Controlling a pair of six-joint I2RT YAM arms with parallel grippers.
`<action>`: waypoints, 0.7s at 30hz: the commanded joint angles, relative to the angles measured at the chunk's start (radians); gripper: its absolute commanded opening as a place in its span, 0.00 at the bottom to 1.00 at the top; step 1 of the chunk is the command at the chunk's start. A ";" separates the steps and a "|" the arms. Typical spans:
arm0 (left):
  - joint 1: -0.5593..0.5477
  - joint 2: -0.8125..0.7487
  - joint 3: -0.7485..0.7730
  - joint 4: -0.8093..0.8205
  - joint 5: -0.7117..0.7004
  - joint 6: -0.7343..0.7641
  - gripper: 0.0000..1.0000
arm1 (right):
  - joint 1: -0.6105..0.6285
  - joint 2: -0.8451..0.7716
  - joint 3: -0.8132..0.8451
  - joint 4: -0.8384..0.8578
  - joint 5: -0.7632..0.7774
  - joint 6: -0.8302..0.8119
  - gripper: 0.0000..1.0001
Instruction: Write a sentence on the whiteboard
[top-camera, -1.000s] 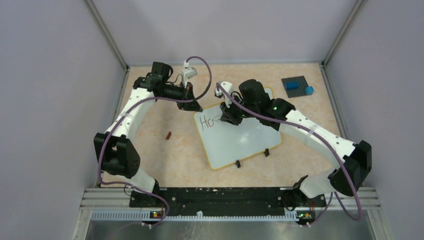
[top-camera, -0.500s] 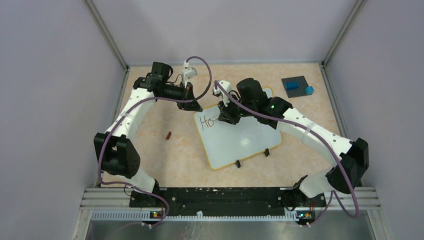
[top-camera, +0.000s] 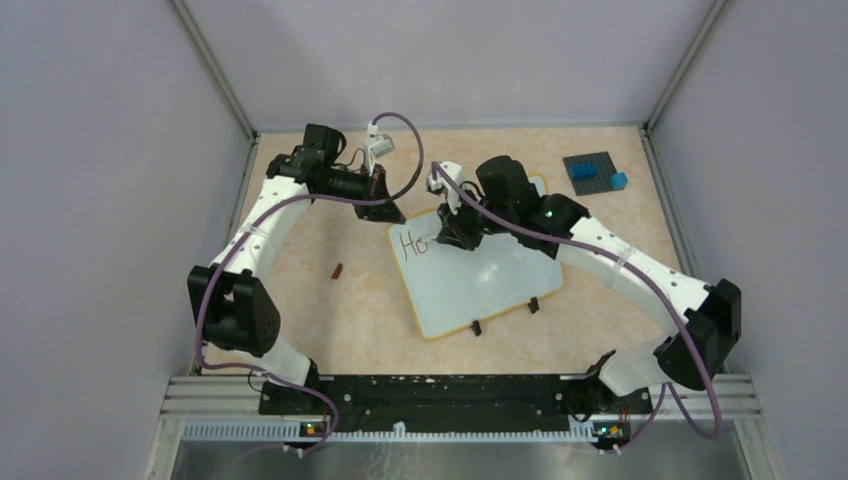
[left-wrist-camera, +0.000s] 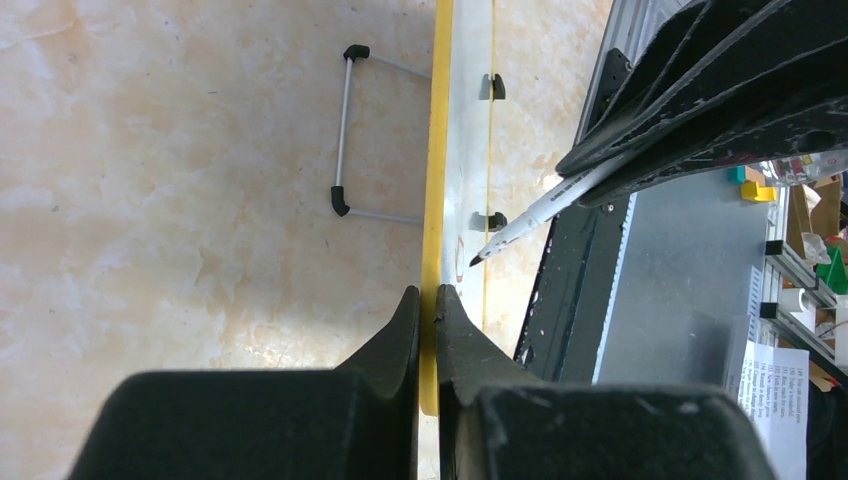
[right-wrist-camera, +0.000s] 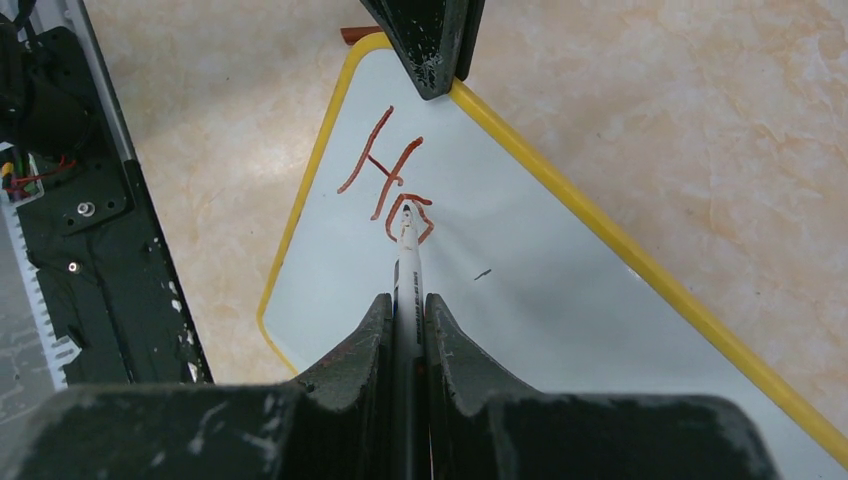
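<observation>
- My right gripper (right-wrist-camera: 408, 305) is clamped narrow on a white marker (right-wrist-camera: 409, 262), low in the middle of the right wrist view.
- The marker's tip hovers just off the whiteboard (right-wrist-camera: 560, 300) at the reddish "o".
- Of the sentence (right-wrist-camera: 388, 185), only "Ho" is written, at the board's upper-left corner in the top view.
- My left gripper (left-wrist-camera: 427, 295) pinches the board's yellow rim, its jaws nearly together.
- The whiteboard lies tilted at the centre of the top view; a dark studded plate (top-camera: 590, 168) sits at the upper right.
</observation>
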 joint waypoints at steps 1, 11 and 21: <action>-0.031 0.000 -0.017 -0.049 0.005 0.001 0.00 | -0.014 -0.070 0.016 -0.006 -0.028 -0.013 0.00; -0.032 -0.011 -0.022 -0.047 0.005 0.001 0.00 | -0.022 -0.047 0.003 -0.009 0.048 -0.032 0.00; -0.032 -0.011 -0.023 -0.045 0.006 0.001 0.00 | -0.022 -0.008 0.014 -0.002 0.076 -0.043 0.00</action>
